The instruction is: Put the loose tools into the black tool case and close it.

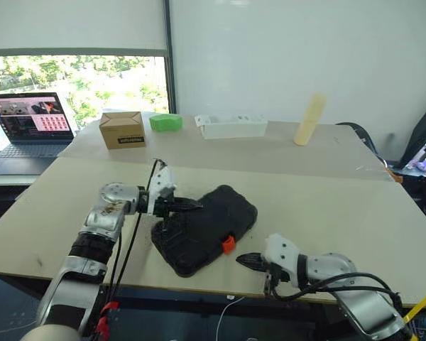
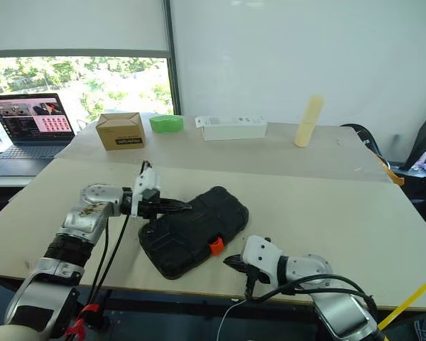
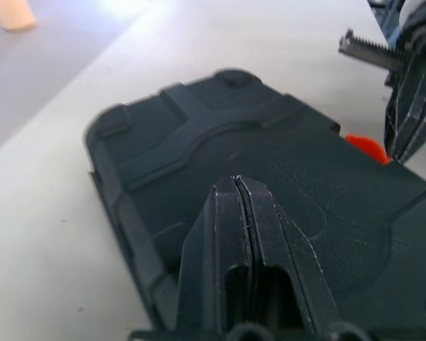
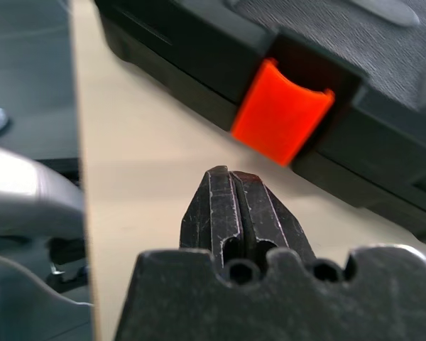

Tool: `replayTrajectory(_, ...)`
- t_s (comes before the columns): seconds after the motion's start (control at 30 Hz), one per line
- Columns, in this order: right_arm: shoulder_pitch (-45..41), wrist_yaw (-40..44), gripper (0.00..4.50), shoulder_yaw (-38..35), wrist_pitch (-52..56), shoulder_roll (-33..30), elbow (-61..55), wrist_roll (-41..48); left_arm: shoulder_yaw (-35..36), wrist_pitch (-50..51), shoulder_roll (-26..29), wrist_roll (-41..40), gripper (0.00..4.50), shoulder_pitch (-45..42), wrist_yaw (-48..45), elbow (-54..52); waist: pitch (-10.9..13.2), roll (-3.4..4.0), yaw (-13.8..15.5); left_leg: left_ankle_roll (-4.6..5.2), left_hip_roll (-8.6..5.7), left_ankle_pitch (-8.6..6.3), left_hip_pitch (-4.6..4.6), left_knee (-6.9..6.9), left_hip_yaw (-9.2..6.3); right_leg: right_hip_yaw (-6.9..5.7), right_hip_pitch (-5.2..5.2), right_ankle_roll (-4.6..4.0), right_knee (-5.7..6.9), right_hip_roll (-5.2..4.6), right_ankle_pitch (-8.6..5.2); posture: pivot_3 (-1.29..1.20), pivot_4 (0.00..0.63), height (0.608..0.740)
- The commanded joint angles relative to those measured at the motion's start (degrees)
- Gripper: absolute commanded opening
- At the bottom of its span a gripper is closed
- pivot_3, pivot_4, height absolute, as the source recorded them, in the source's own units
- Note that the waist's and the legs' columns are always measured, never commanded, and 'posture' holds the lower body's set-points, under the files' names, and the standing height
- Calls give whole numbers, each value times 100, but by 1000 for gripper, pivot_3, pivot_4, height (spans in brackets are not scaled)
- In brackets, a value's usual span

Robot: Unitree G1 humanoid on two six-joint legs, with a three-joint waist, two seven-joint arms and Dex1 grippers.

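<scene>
The black tool case (image 1: 206, 227) lies closed and flat near the table's front edge, its small orange latch (image 1: 228, 244) facing me. The loose tools are out of view. My left gripper (image 1: 199, 205) is shut, with nothing in it, just above the case's left part; the left wrist view has its fingertips (image 3: 239, 186) over the lid (image 3: 270, 142). My right gripper (image 1: 240, 259) is shut and empty, low over the table a little in front of the latch (image 4: 280, 114), apart from it.
Along the back of the table (image 1: 326, 206) stand a brown cardboard box (image 1: 122, 129), a green object (image 1: 165, 122), a white box (image 1: 231, 127) and a tall cream cylinder (image 1: 309, 119). An open laptop (image 1: 30, 122) sits on a side desk at far left.
</scene>
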Motion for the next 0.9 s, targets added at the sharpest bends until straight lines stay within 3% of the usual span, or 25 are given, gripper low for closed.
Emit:
replayTrajectory(0.03, -299, -98, 0, 79, -152, 116, 122, -186, -241, -7, -137, 375, 65, -135, 354, 109, 0, 0, 6, 0, 0, 0, 0, 0, 0, 0, 0, 0, 0, 1, 0, 0, 150, 740)
replayTrajectory(0.57, -891, -187, 0, 264, -246, 653, 721, -457, -837, 818, 106, 959, 65, 219, 411, -120, -2, 2, -77, -8, 10, 5, 46, -3, 2, 14, 27, -3, 20, 8, 0, 0, 150, 740)
replayTrajectory(0.9, -1301, -177, 0, 337, -111, 826, 996, -564, -943, 729, 51, 1074, 65, 371, 532, 310, -7, 7, -119, -13, 10, 9, 61, -3, 5, 22, 32, -5, 27, 9, 0, 0, 150, 740)
